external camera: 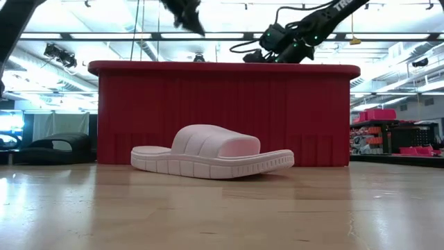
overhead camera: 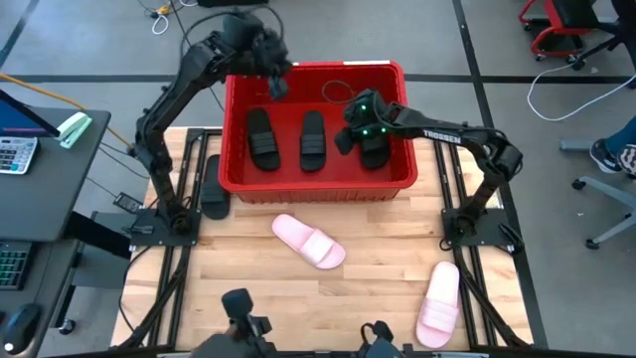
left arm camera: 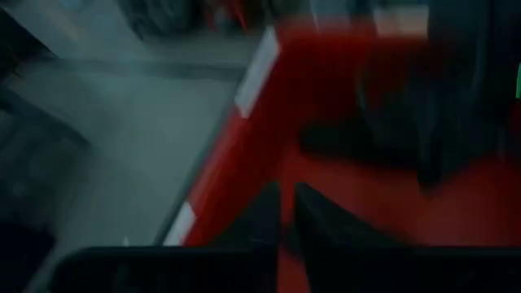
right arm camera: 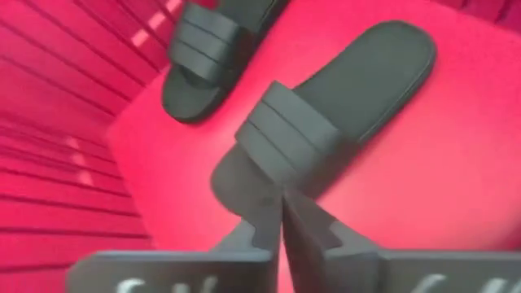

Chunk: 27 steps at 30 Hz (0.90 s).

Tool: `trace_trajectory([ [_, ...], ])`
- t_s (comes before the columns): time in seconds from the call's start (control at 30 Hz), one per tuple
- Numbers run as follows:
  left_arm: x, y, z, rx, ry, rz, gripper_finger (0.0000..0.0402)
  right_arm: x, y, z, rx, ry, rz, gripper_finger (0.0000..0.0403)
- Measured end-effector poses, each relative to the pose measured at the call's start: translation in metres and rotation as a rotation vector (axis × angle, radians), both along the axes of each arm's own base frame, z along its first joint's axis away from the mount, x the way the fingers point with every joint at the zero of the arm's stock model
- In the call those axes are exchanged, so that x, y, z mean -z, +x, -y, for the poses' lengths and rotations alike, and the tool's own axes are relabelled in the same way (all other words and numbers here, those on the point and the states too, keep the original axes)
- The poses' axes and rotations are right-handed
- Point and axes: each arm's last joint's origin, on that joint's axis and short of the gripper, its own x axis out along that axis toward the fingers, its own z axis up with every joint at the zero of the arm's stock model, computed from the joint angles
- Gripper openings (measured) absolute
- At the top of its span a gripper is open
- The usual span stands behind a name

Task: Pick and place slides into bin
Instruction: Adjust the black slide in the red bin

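Slides partly gathered into the bin, three of six already inside.

Three black slides (overhead camera: 312,139) are seen lying flat on the floor of the red bin (overhead camera: 318,185) at upper centre of the high view, presumably dropped there in a row so that room is left for the rest. The right end effector (right arm camera: 282,199) is held over the gap between the middle and rightmost ones with its fingers closed together and empty, the middle slide appearing just beyond the tips. The left end effector (overhead camera: 275,84) is poised over the bin's upper left corner, its fingers nearly together on nothing. A fourth black slide (overhead camera: 213,189) is left on the counter (overhead camera: 378,298) against the bin's left side; two pink slides (overhead camera: 309,241) are left lower down, centre and lower right.
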Motion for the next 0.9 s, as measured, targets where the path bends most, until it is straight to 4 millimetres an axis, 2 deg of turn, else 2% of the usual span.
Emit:
trace_trajectory([
  [0.1, -0.025, -0.003, 0.006, -0.022, 0.077, 0.178, 0.0008, 0.005, 0.004, 0.0, -0.007, -0.06, -0.039, 0.0012],
  [0.2, -0.041, -0.001, 0.006, -0.033, 0.144, 0.315, 0.0012, 0.015, 0.007, 0.003, -0.006, -0.06, -0.064, 0.0007],
  [0.33, -0.052, -0.001, 0.007, -0.032, 0.203, 0.415, 0.0022, 0.03, 0.016, 0.007, -0.004, -0.05, -0.064, 0.0005],
  [0.5, -0.052, 0.0, 0.008, -0.029, 0.202, 0.415, 0.0005, 0.047, 0.033, 0.016, 0.003, 0.001, -0.087, 0.0003],
  [0.67, -0.051, 0.0, 0.008, -0.032, 0.188, 0.408, 0.0016, 0.052, 0.056, 0.032, 0.036, 0.032, -0.076, 0.0002],
  [0.77, -0.051, 0.0, 0.007, -0.038, 0.174, 0.419, 0.0017, 0.057, 0.065, 0.038, 0.049, 0.051, -0.168, 0.0002],
  [0.9, -0.051, 0.0, 0.008, -0.037, 0.176, 0.416, 0.0005, 0.058, 0.066, 0.038, 0.04, 0.005, -0.38, 0.0001],
])
